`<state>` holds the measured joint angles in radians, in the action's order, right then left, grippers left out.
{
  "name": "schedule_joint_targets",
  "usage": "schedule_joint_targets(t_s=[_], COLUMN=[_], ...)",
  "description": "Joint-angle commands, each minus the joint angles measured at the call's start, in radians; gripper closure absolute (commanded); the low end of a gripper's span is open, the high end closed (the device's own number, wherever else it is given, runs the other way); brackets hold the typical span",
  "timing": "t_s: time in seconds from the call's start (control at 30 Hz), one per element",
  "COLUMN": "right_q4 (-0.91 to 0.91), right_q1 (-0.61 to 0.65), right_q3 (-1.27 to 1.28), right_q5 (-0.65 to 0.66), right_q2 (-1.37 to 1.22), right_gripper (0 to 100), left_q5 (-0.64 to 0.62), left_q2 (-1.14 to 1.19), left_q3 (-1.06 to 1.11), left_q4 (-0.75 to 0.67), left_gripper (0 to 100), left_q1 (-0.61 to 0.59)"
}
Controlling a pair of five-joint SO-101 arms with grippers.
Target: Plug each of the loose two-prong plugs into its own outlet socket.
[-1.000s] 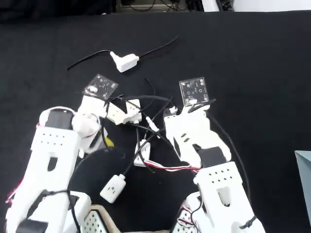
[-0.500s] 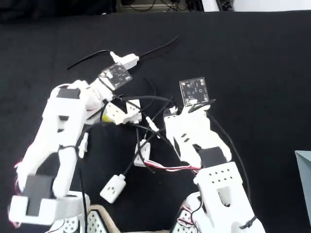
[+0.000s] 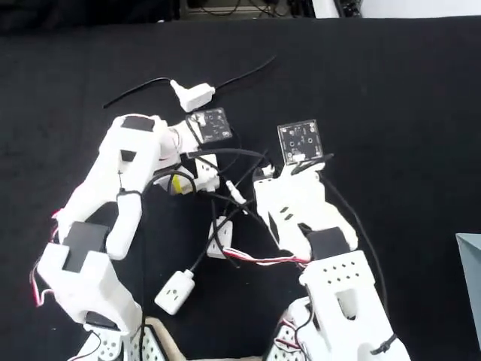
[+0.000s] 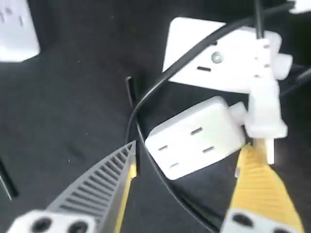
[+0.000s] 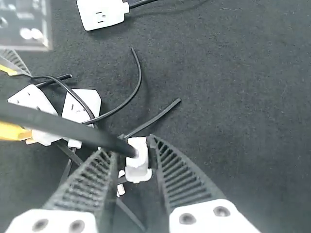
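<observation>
Black cloth table point(image 3: 406, 105). Past its far edge is a strip of room w/ dark cables point(image 3: 225, 7). A grey-blue box corner point(image 3: 470, 256) sits at the table's right edge.

Your left gripper point(image 4: 188, 148) is spread wide over the cable tangle mid-table. Its grey and yellow fingers point(image 4: 104, 174) sit either side of a white outlet socket point(image 4: 194, 138). Can't tell if they touch it.

Your right gripper point(image 5: 131, 148) is just beside it, fingers clamped on a small white two-prong plug point(image 5: 137, 162) w/ a black cord.

Another socket lies toward the far side. A spare socket point(image 3: 174, 292) lies near the arm bases.
</observation>
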<state>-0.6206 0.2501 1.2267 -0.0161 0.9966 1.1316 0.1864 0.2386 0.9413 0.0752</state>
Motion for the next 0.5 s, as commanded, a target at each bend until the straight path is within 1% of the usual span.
schedule_joint_targets(t_s=[0.0, 0.13, 0.3, 0.47], right_q4=[0.009, 0.009, 0.009, 0.009], right_q1=[-0.011, -0.012, -0.014, -0.015], right_q3=[-0.012, -0.012, -0.012, -0.012], right_q5=[-0.009, -0.009, -0.009, -0.009], right_q2=[-0.001, -0.001, -0.001, -0.001], right_gripper=[98.5, 98.5, 98.5, 98.5], left_q5=[0.032, 0.026, 0.023, 0.017], left_q2=[0.041, 0.133, 0.144, 0.063], left_q3=[-0.071, -0.101, -0.088, -0.079], left_q4=[-0.025, -0.021, -0.012, 0.157], left_gripper=[68, 68, 78, 92], left_q1=[0.025, 0.038, 0.022, 0.028])
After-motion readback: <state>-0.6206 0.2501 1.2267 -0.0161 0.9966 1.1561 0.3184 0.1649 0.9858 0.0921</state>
